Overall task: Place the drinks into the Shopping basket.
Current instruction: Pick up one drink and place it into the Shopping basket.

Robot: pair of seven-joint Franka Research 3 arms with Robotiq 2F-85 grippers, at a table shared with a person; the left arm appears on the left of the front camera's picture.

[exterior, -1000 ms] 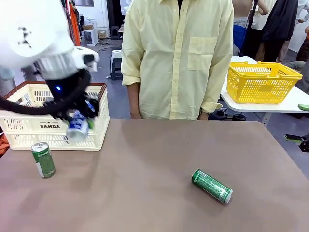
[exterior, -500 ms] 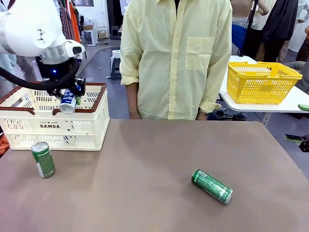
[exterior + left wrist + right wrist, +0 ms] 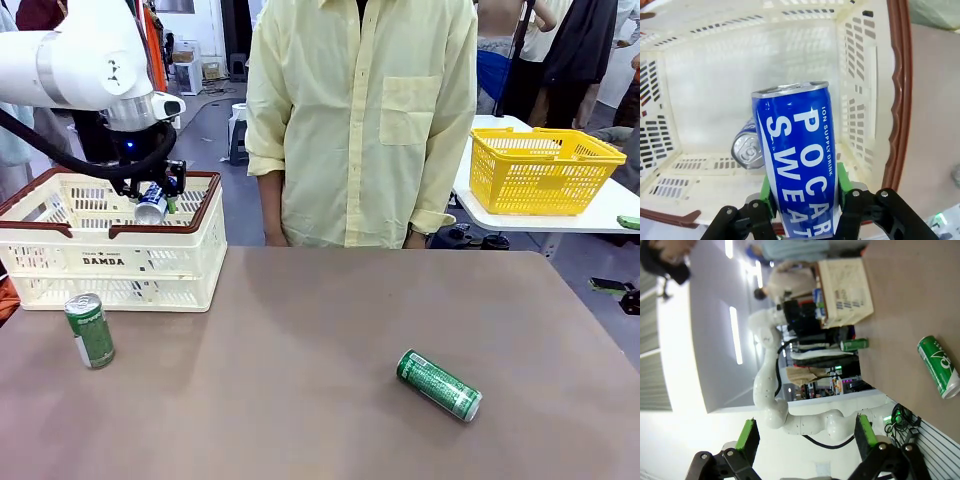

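The blue POCARI SWEAT can hangs over the inside of the cream Shopping basket, held in my left gripper. In the left wrist view the green pads of that gripper are shut on the blue can above the basket floor. Another silver-ended can lies on that floor. One green can stands upright in front of the basket. A second green can lies on its side mid-right on the table. My right gripper is open, holds nothing, and is far from that lying can.
A person in a pale yellow shirt stands at the table's far edge, arms down. A yellow mesh basket sits on a white side table at back right. The brown tabletop stretches between the two green cans.
My left arm has carried the blue can from in front of the basket's side, over the rim and farther back above its inside. The green cans have not moved.
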